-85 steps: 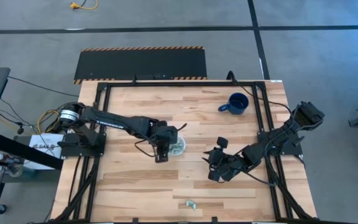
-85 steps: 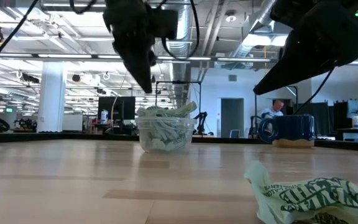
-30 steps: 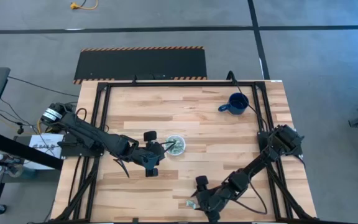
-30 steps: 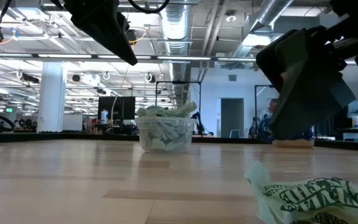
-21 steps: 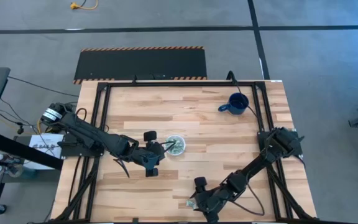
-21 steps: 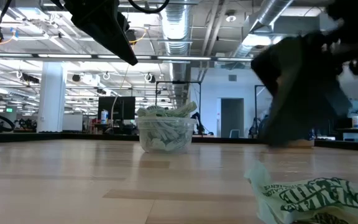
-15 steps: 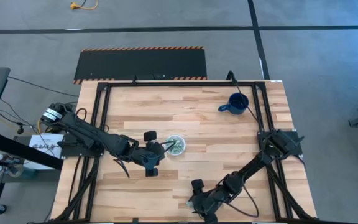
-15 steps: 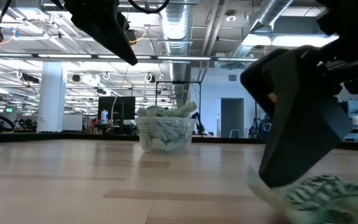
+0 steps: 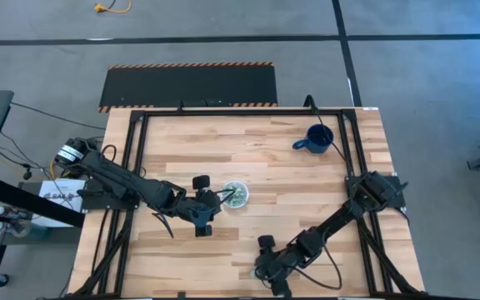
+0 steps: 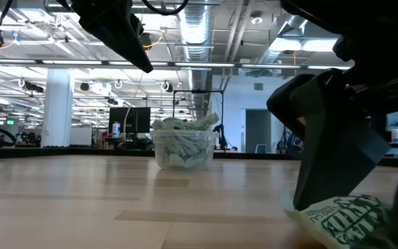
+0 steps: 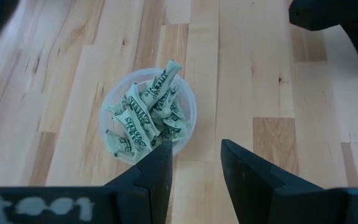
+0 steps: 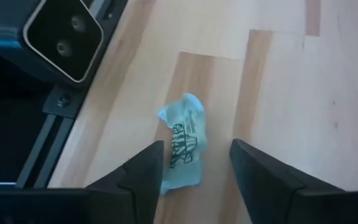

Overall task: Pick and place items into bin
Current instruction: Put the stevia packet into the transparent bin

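The right gripper [image 12: 194,163] is down at the near edge of the table [image 9: 273,158], its two fingers [image 12: 143,168] apart with a crumpled green-and-white wrapper [image 12: 183,146] lying on the wood between them; the fingers stand on either side of the wrapper and are not yet closed on it. In the low view the same gripper [image 10: 334,200] looms dark just above the wrapper [image 10: 344,216], which rests flat on the boards. Just beside it, past the table's edge, sits a dark camera housing [image 12: 64,34] on the black frame. Farther up the table, near its middle, the left gripper [image 11: 194,163] hangs just beside the cup [image 11: 148,112], fingers parted and holding nothing. The clear cup [image 9: 236,195] stands upright and is filled with more crinkled wrappers [image 11: 146,115], one poking above the rim. A dark blue mug [image 9: 317,138] stands well apart from both, toward the far right corner.
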You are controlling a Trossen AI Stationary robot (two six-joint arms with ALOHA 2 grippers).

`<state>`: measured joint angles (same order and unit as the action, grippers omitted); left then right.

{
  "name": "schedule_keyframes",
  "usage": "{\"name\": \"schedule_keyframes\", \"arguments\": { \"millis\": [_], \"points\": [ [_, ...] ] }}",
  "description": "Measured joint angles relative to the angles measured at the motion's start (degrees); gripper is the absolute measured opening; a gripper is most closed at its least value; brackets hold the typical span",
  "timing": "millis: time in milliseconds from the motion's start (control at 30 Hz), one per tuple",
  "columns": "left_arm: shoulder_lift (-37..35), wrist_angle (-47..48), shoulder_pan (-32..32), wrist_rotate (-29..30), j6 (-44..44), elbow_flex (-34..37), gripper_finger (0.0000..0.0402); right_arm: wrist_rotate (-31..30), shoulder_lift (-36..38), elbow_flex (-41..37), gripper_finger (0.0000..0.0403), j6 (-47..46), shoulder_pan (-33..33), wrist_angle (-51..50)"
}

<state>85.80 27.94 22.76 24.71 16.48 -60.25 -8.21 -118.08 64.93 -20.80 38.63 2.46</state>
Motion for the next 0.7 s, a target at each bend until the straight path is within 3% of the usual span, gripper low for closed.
{"name": "schedule_keyframes", "arguments": {
  "millis": [567,700],
  "points": [
    [0.0,0.7,0.0,0.0,0.5,0.0,0.0127,-0.7,2.9,-0.5,0.0018,3.4,-0.2,-6.0],
    [0.0,1.2,0.0,0.1,0.8,0.0,0.0127,-0.7,3.7,-0.7,0.0008,4.6,-0.3,-7.2]
  ]
}}
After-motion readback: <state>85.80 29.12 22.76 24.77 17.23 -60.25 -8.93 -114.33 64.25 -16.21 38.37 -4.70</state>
